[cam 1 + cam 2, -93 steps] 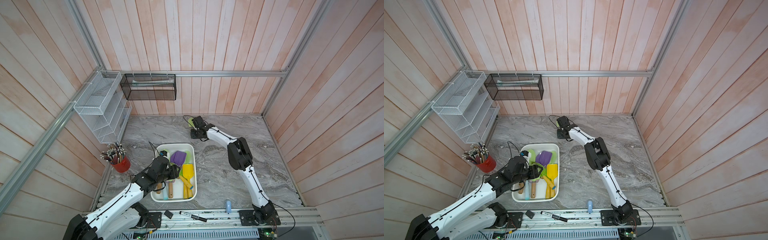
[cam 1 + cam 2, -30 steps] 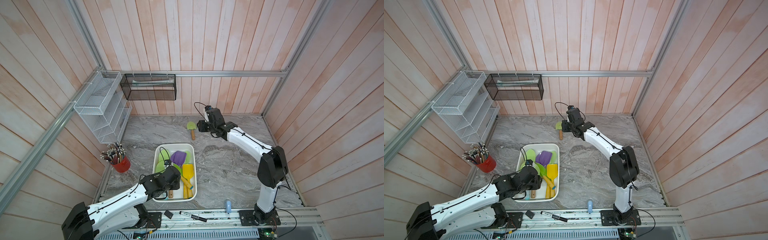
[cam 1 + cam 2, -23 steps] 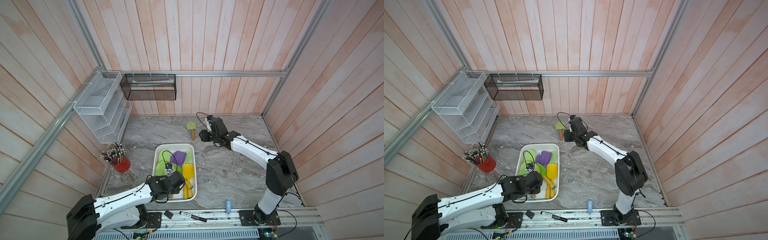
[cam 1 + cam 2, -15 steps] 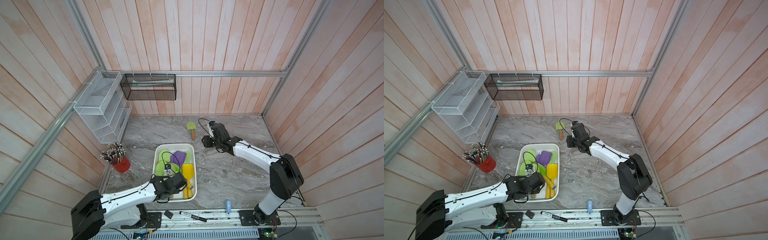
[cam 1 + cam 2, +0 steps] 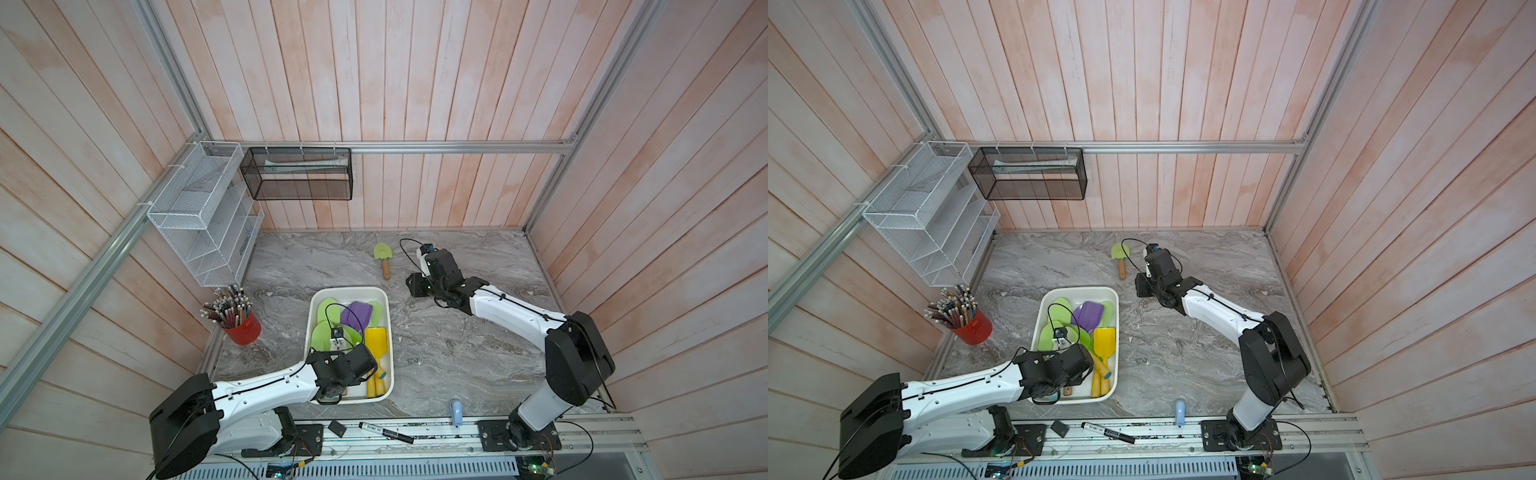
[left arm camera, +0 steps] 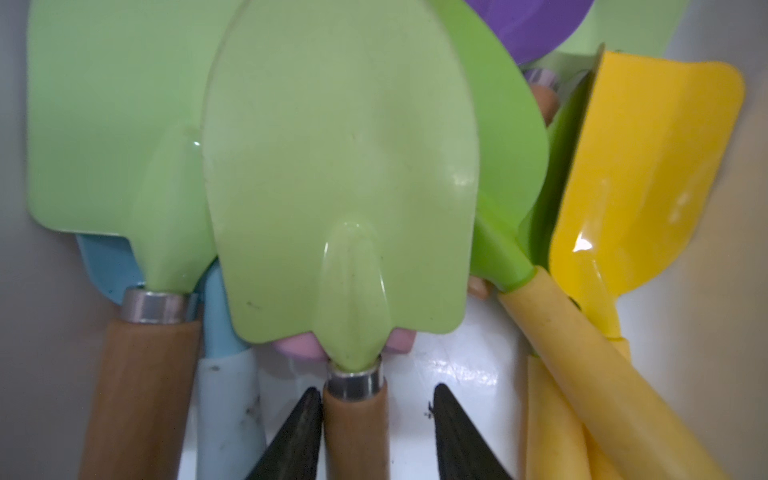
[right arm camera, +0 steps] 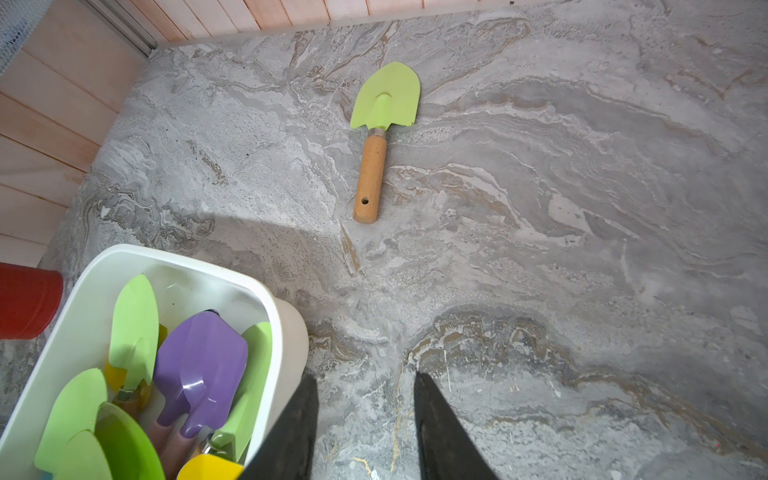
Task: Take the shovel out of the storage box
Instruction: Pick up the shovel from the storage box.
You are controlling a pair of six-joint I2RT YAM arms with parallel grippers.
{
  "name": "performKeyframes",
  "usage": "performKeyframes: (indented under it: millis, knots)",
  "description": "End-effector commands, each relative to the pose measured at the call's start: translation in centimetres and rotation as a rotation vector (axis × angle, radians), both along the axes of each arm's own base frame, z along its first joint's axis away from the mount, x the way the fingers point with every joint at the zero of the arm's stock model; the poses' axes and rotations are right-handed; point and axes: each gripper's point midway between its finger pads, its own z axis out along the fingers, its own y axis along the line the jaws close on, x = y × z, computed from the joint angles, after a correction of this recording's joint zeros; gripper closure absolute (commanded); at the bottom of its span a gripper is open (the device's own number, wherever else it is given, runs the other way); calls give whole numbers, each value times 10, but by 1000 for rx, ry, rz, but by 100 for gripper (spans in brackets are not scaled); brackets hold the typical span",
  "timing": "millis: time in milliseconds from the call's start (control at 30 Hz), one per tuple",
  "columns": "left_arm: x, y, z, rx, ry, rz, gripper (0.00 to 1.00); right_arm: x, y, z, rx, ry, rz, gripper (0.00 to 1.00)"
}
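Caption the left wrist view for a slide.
Left gripper straddles the wooden handle of a green shovel in the box, jaws not yet shut.

Our right gripper (image 7: 365,376) back from the loose shovel (image 7: 376,137), our left gripper (image 6: 376,390) pulled to the near end of the box (image 5: 349,288) (only the left narrowing)

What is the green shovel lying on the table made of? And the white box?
Shovel: the green blade looks like thin painted metal, smooth and faintly shiny; a silvery ring joins it to a tan, matte handle, probably wood. Box: most likely plastic, glossy white with rounded corners and a rolled rim.
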Motion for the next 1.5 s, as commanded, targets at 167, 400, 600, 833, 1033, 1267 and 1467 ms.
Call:
performKeyframes:
  millis: [167,400,600,833,1033,1267,1467]
  knots:
    - [-16,9,-13,-17,52,43,57,-1,3,5,28,-9,1,60]
    - [-24,7,-21,-16,80,38,59,0,4,4,26,-7,4,60]
    - [-25,0,-22,-12,89,14,73,1,4,5,28,-10,7,60]
    - [-17,-10,-1,-71,35,-9,80,-2,3,13,33,-28,16,61]
    - [-1,-27,44,-175,-61,-55,80,-7,-1,28,55,-55,15,61]
    - [29,-45,94,-359,-136,-108,80,-20,-4,50,113,-84,29,61]
    - [67,-56,151,-681,-263,-206,80,-44,14,69,288,-74,131,60]
